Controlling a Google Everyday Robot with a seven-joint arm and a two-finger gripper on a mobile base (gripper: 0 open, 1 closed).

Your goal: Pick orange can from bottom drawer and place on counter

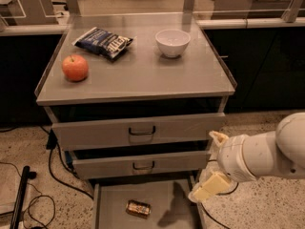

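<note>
The orange can (138, 208) lies on its side on the floor of the bottom drawer (114, 194), which is pulled open at the bottom of the view. My gripper (214, 163) hangs at the drawer's right edge, to the right of the can and above it. Its two pale fingers stand apart, one by the middle drawer's right end and one over the drawer's right rim, with nothing between them. The counter (143, 78) is the grey cabinet top above.
On the counter are an orange-red apple (75, 67) at left, a dark snack bag (103, 42) at the back and a white bowl (172, 42) at back right. Two closed drawers with loop handles (141, 130) sit above the open one. Cables (28, 194) lie on the floor at left.
</note>
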